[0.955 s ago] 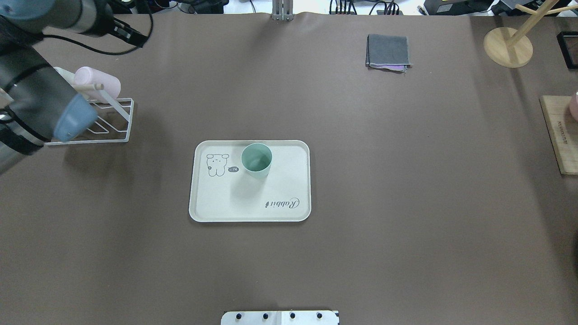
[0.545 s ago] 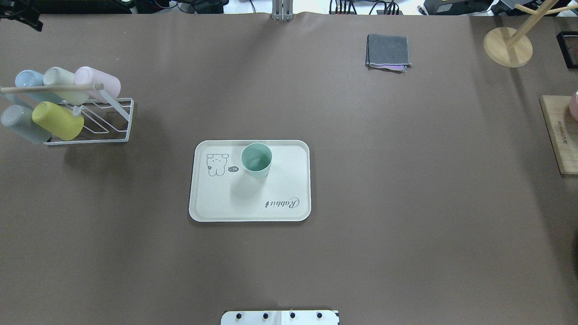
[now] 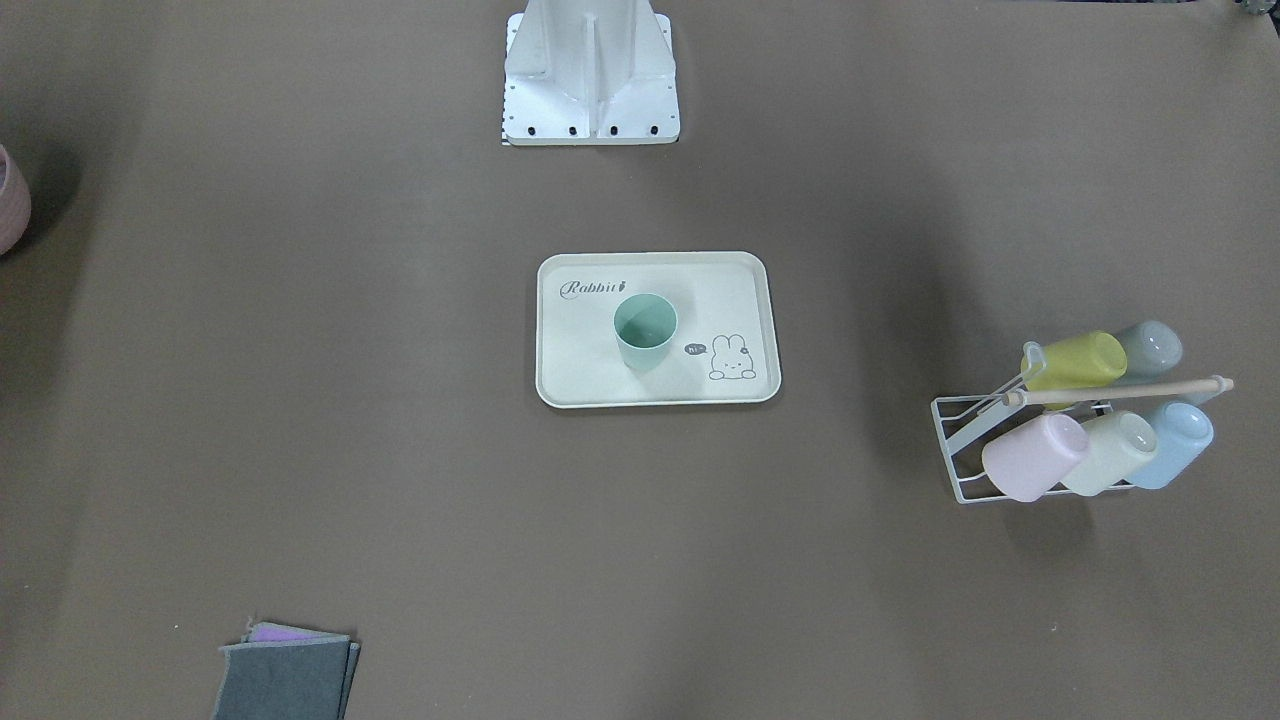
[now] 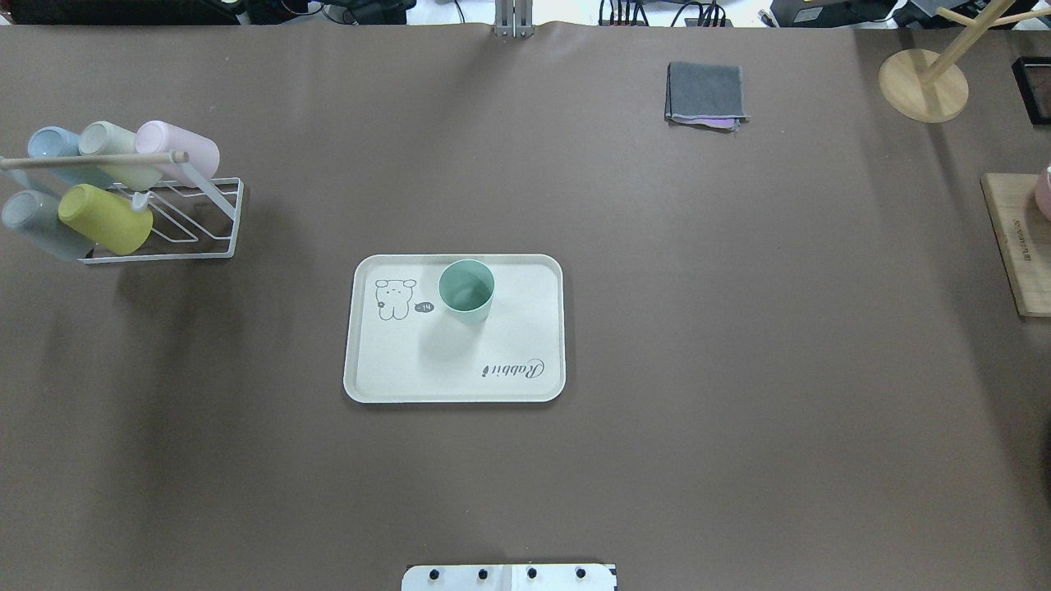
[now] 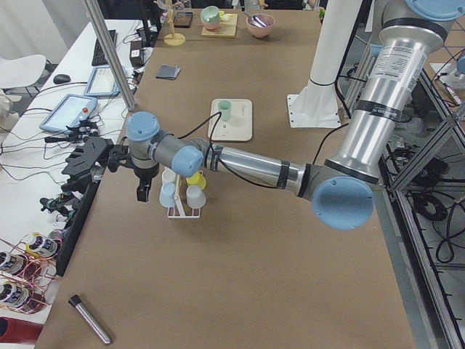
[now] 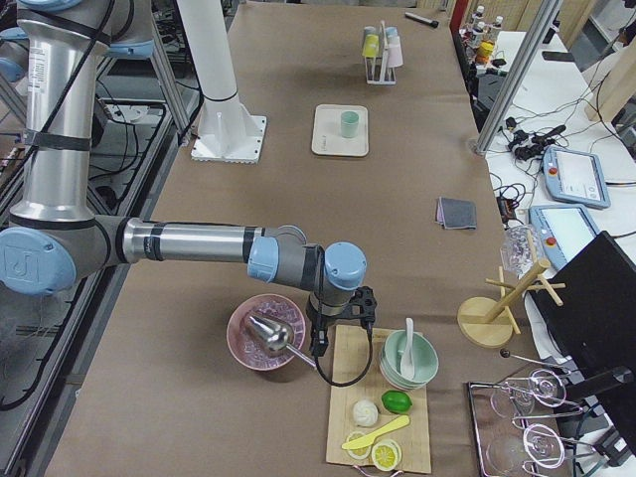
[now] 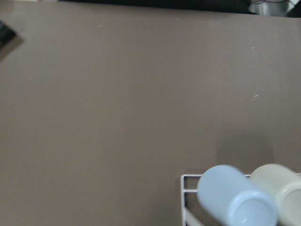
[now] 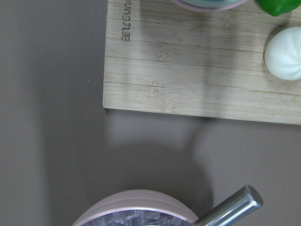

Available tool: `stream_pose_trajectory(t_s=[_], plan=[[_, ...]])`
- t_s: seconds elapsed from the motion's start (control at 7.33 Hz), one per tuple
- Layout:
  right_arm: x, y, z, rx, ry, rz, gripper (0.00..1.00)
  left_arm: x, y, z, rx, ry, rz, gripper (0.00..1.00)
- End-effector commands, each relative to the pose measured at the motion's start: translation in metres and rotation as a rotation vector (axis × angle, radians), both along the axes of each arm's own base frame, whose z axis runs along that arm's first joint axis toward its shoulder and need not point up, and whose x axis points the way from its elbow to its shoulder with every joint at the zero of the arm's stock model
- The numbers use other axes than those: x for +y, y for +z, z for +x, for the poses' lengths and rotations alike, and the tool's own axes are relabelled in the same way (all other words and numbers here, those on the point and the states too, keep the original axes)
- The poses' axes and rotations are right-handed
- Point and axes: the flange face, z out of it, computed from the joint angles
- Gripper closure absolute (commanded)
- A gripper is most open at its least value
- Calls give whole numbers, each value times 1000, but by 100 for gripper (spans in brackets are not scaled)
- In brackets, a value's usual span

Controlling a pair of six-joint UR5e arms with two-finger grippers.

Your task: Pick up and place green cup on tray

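Observation:
The green cup (image 4: pixel 466 289) stands upright on the cream tray (image 4: pixel 509 336), on its half next to the bunny drawing; it also shows in the front-facing view (image 3: pixel 645 332) on the tray (image 3: pixel 590 365). No gripper is near it. My left gripper (image 5: pixel 142 195) hangs beyond the cup rack at the table's left end; I cannot tell if it is open. My right gripper (image 6: pixel 318 346) hangs between a pink bowl and a wooden board at the right end; I cannot tell its state. Neither wrist view shows fingers.
A white wire rack (image 4: pixel 223 220) with several cups lies at the left. A folded grey cloth (image 4: pixel 706 92) is at the back, right of the middle. A wooden stand (image 4: pixel 924 84) and a wooden board (image 4: pixel 1014 246) are at the right edge, by the pink bowl (image 6: pixel 266 333).
My left arm, which covered the rack a second ago, has drawn back out of the overhead view to the left. The green cup and tray have not moved.

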Motion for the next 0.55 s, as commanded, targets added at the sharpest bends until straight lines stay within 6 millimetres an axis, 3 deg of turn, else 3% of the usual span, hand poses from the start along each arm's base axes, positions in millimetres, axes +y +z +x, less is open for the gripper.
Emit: stream_pose_trajectory(t_s=[0.0,0.27,0.41], plan=[[0,0,0,0,0,1,0,54,39,-5,29,-7,-80,2],[0,0,1,-5,4,0,0,48,60,2,7,80,-85,2],[0,-1,1,-6,4,0,0,35,47,4,6,93,-129,2]])
